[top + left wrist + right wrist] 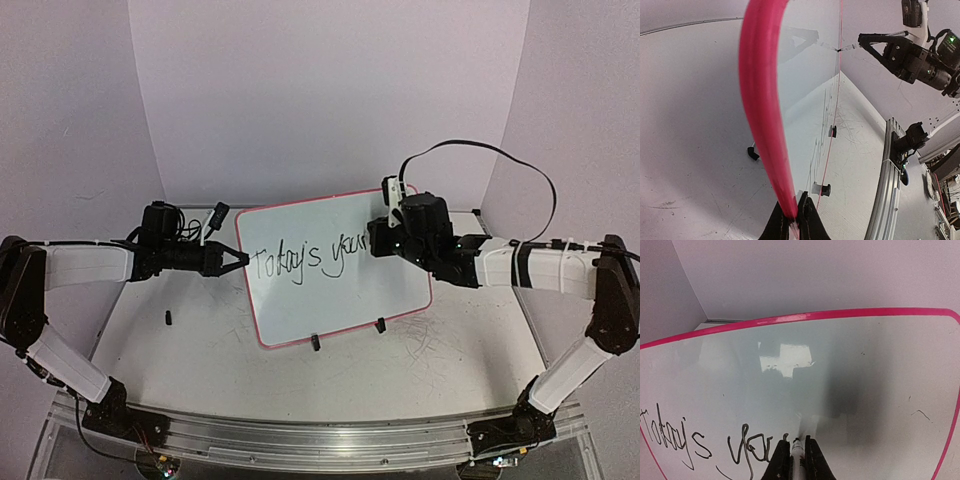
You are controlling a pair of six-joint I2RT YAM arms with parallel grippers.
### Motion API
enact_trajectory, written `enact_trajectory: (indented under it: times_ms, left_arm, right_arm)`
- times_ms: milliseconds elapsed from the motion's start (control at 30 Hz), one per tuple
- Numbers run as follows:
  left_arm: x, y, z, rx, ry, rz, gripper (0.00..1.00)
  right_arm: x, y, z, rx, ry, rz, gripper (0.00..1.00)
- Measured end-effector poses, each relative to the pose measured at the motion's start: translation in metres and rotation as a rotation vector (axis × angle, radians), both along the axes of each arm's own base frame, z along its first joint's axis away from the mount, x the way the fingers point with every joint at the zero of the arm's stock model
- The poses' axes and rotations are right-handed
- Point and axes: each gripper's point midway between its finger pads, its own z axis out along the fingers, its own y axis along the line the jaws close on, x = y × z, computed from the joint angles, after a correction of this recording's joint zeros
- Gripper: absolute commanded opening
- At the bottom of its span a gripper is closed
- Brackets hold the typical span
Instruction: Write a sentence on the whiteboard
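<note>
- The whiteboard (330,225) stands on two black clip feet (316,342) at mid-tabletop (200,360), leaning back a little.
- The sentence (310,262) in black script across its middle reads "Today's your".
- Right tool (796,441): clamped on a marker (798,455), tip touching the board just past "your".
- Left tool (242,259): pinched together on the board's left pink rim (760,100).

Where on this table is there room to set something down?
Free: table between the whiteboard and the near rail, and front left past the small black piece. Crowded: the board's sides, where the left end effector grips it and the right end effector holds the marker.
</note>
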Motion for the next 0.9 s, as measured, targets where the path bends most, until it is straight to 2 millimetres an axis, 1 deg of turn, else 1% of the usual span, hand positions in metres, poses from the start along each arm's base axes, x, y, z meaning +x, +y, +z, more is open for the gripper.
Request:
enact_trajectory:
  times_ms: [233, 333, 467, 567, 633, 833, 900]
  left_arm:
    - [0.000, 0.000, 0.000, 0.001, -0.001, 0.001, 0.00]
    - [0.000, 0.000, 0.000, 0.001, -0.001, 0.001, 0.00]
    - [0.000, 0.000, 0.000, 0.001, -0.002, 0.002, 0.00]
    - [0.000, 0.000, 0.000, 0.001, -0.002, 0.000, 0.00]
    - [0.000, 0.000, 0.000, 0.001, -0.002, 0.000, 0.00]
    - [0.000, 0.000, 0.000, 0.001, -0.002, 0.001, 0.00]
    - [0.000, 0.000, 0.000, 0.001, -0.002, 0.001, 0.00]
  right_arm:
    - [0.003, -0.011, 0.005, 0.008, -0.018, -0.057, 0.00]
    - [-0.008, -0.021, 0.013, 0.023, -0.040, -0.036, 0.00]
    - [-0.026, -0.037, 0.037, 0.051, -0.096, -0.008, 0.00]
    - [-0.029, -0.043, 0.050, 0.066, -0.122, -0.002, 0.00]
    - [-0.026, -0.044, 0.047, 0.063, -0.112, 0.003, 0.00]
    - [-0.014, -0.036, 0.011, 0.013, -0.018, 0.004, 0.00]
    - [-0.010, -0.034, 0.003, -0.001, 0.001, -0.001, 0.00]
